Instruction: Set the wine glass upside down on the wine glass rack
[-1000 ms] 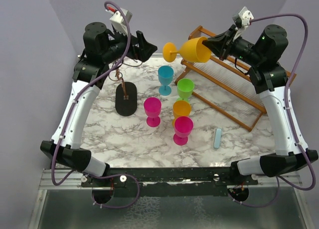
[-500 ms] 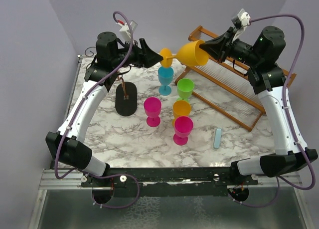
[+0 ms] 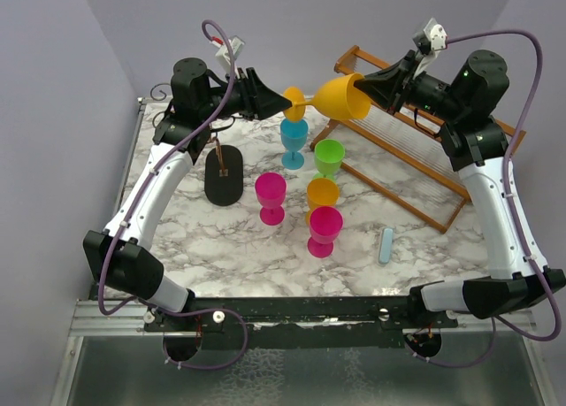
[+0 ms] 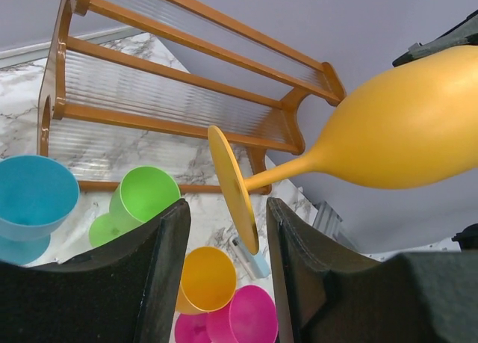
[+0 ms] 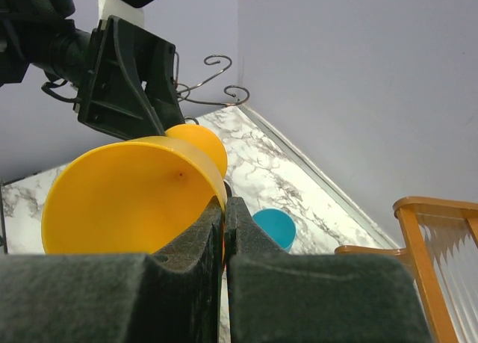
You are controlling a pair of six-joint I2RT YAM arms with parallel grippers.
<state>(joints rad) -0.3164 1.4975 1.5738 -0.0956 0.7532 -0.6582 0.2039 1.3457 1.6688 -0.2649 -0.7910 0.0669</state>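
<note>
An orange wine glass [image 3: 340, 96] hangs sideways above the table's far side, foot pointing left. My right gripper [image 3: 361, 86] is shut on its rim, one finger inside the bowl [image 5: 127, 201] and one outside. The left gripper [image 3: 279, 103] straddles the glass's foot [image 4: 233, 187]; its jaws stand open, with a gap showing on each side of the disc. The wine glass rack [image 3: 223, 172], a thin wire tree on a black oval base, stands below the left arm. Its curled arms [image 5: 216, 96] show behind the left gripper in the right wrist view.
A brown wooden slatted rack [image 3: 416, 149] lies at the back right. Under the held glass stand a blue cup [image 3: 294, 139], a green one [image 3: 329, 157], an orange one [image 3: 322, 194] and two pink ones [image 3: 271, 194] [image 3: 325, 229]. A pale blue bar [image 3: 386, 245] lies front right.
The left arm has swung right to the glass's foot and its jaws have narrowed around it. The right gripper has kept the glass almost still.
</note>
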